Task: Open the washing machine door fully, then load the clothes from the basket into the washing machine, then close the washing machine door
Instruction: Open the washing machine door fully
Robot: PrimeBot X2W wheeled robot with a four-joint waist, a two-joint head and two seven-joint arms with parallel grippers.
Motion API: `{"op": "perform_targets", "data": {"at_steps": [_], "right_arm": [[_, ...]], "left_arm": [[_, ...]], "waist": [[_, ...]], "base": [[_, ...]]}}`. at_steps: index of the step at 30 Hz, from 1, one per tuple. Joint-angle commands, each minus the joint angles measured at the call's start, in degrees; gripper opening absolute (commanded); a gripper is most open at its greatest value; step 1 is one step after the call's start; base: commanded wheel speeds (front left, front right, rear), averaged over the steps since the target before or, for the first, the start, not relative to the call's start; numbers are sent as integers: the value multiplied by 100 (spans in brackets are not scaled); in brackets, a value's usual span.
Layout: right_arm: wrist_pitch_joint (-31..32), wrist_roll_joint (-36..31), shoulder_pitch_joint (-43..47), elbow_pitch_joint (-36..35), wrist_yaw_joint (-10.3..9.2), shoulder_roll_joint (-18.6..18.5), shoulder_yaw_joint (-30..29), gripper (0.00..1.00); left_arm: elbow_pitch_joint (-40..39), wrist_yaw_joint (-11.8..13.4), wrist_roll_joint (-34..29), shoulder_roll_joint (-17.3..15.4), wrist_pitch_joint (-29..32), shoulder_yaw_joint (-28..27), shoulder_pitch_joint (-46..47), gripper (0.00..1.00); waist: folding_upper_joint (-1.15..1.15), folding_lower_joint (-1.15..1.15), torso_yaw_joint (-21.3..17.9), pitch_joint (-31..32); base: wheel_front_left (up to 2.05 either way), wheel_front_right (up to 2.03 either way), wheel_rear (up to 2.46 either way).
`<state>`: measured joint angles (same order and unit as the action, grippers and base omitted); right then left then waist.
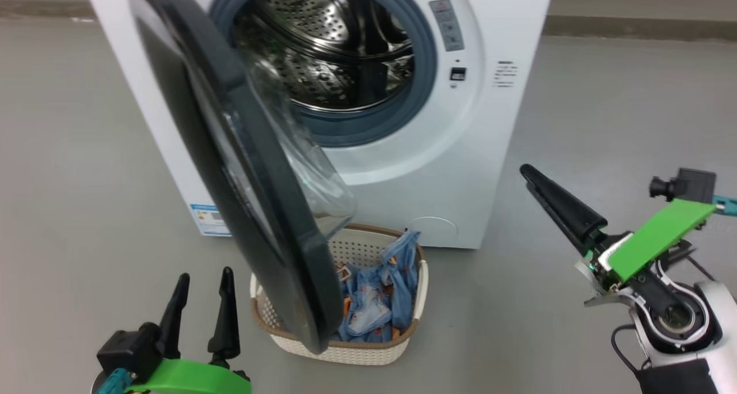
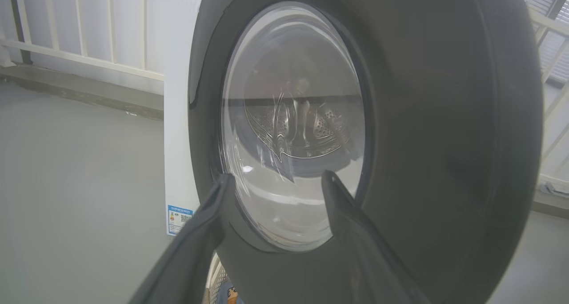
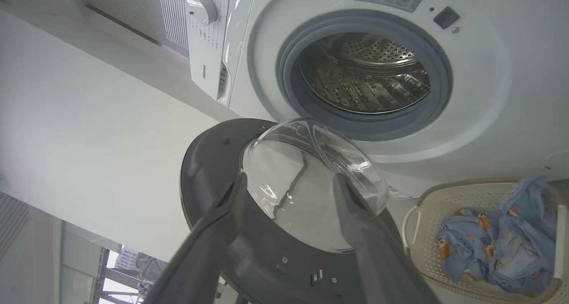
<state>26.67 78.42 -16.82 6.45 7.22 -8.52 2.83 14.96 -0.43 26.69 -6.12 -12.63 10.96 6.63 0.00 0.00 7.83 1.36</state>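
Observation:
The white washing machine [image 1: 489, 152] stands ahead with its steel drum [image 1: 339, 48] exposed. The washing machine door [image 1: 253, 169] is swung out partway, edge-on to me, its lower rim hanging over the basket [image 1: 345, 353]. Light blue bear-print clothes [image 1: 374, 296] lie in that basket on the floor before the machine. My left gripper [image 1: 202, 284] is open at the lower left, fingers up, facing the door's outer glass [image 2: 293, 126] without touching it. My right gripper [image 1: 532, 178] is open at the right, pointing at the door's inner side and bulging glass bowl [image 3: 311, 184], apart from it.
Grey floor [image 1: 69, 181] spreads to both sides of the machine. A blue label [image 1: 208, 218] sits low on the machine's front. A control knob [image 3: 202, 6] is on the panel. White railings [image 2: 89, 28] run behind.

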Motion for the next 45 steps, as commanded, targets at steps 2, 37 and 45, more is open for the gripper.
{"op": "perform_targets", "data": {"at_steps": [2,37,45], "right_arm": [[-255,-293,51,-268,26,-87,100,100],[-4027,-4690,835,965,26,-678,195,100],[-4106,-4853,767,1174,26,-628,179,100]], "left_arm": [[-110,51,46,-56,-73,-186,114,100],[-231,147,64,-164,-149,-155,62,100],[-242,191,44,-209,-131,-113,43,100]], "waist": [[0,0,-187,-48],[0,0,-533,-18],[0,0,-525,11]], "base": [[0,0,0],[0,0,0],[0,0,0]]}}
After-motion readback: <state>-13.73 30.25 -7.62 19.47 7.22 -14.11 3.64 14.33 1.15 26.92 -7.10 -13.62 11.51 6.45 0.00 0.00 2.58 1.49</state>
